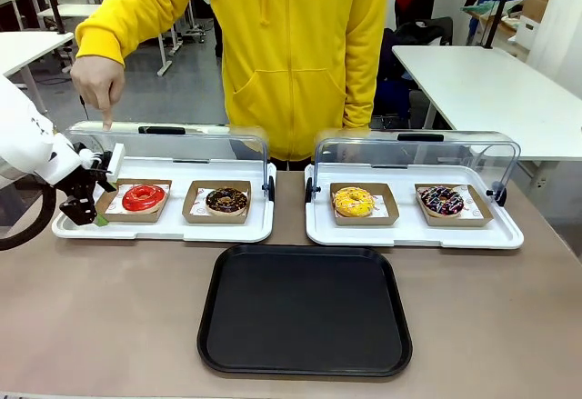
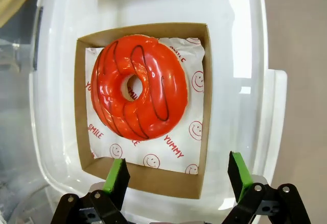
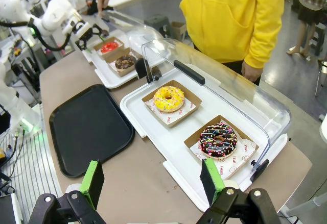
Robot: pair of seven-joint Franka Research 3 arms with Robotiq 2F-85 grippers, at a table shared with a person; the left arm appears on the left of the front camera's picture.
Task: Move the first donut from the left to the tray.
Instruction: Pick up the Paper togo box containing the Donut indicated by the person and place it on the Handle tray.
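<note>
Resting in square cardboard holder: glossy red ring donut.

the red donut is glossy bright red with thin dark stripes. its holder is brown, the paper is white with red smileys and lettering. the tray is plain black, the person's hoodie is yellow.

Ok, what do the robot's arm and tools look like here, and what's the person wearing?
The left arm is white with rounded joints, and a black cable loops beneath it. The left tool and the right tool are black, each with two fingers faced in green pads. The person wears a yellow top with a front pocket and long sleeves.
</note>
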